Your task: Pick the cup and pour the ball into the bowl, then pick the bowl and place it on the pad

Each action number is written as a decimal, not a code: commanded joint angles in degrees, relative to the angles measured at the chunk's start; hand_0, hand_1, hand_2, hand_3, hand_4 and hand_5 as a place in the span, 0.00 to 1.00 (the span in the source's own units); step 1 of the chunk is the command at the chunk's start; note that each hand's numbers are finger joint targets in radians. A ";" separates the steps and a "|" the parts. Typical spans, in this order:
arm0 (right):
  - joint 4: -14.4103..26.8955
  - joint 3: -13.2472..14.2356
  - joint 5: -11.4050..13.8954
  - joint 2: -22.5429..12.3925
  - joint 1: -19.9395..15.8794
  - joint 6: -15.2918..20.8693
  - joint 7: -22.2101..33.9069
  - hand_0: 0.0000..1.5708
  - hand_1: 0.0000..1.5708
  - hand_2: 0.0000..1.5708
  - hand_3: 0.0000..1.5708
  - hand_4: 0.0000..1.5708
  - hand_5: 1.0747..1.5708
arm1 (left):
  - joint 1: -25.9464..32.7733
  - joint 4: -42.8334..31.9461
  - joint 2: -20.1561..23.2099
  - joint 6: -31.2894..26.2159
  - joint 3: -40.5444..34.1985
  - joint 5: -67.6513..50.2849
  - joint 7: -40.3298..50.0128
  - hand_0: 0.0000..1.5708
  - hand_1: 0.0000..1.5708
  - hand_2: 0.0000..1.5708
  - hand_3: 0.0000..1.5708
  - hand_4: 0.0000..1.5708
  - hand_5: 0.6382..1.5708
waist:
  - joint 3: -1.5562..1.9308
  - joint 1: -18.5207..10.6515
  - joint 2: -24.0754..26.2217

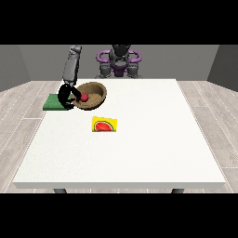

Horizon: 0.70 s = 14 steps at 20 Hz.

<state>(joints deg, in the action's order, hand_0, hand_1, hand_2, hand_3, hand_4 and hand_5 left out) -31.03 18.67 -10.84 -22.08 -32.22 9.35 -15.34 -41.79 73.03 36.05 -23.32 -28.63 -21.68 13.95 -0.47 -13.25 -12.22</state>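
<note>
A brown bowl (95, 93) is tilted toward the camera near the table's back left, with a red ball (85, 96) inside it. The black hand at the view's left (66, 94) is curled round the bowl's left rim. Just left of the bowl lies the green pad (53, 102), partly behind the hand. The bowl's right part is over the table and its left edge reaches toward the pad. A cup is visible. No hand shows at the view's right.
A yellow cup with a watermelon picture (104, 125) lies in front of the bowl. The white table (139, 148) stretches wide toward the camera. The robot's torso (119, 62) stands behind the back edge.
</note>
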 commanded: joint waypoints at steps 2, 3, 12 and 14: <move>-0.54 -3.46 3.79 -8.81 -2.44 -0.74 13.35 1.00 1.00 1.00 0.66 0.65 0.97 | 3.42 -5.86 1.81 -1.17 -2.51 1.19 -3.99 0.00 0.00 0.00 0.00 0.76 0.96 | 0.31 4.82 3.14; 0.27 -2.71 3.36 -10.92 -3.25 -1.32 15.84 1.00 1.00 1.00 0.65 0.66 0.97 | 4.24 -5.75 2.46 -2.99 -2.57 0.41 -4.17 0.00 0.00 0.00 0.00 0.76 0.97 | 0.35 3.81 3.14; -0.18 -0.86 2.60 -19.48 -4.53 -9.13 17.73 1.00 1.00 1.00 0.43 0.69 0.99 | 6.64 -7.06 3.79 -0.20 -3.47 2.09 -7.13 0.00 0.00 0.00 0.00 0.76 0.97 | 0.50 8.45 2.47; -0.92 -1.64 3.40 -19.29 -4.09 -9.24 18.48 1.00 1.00 1.00 0.36 0.69 0.99 | 8.38 -9.15 4.15 -2.18 -4.21 0.99 -8.77 0.00 0.00 0.00 0.00 0.77 0.97 | 0.47 8.57 2.88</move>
<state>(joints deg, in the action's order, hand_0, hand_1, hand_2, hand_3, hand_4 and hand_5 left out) -32.18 16.04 -7.15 -39.46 -37.11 1.51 3.36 -35.54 64.86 39.68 -24.26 -31.86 -19.75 7.36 -0.04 -5.03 -9.00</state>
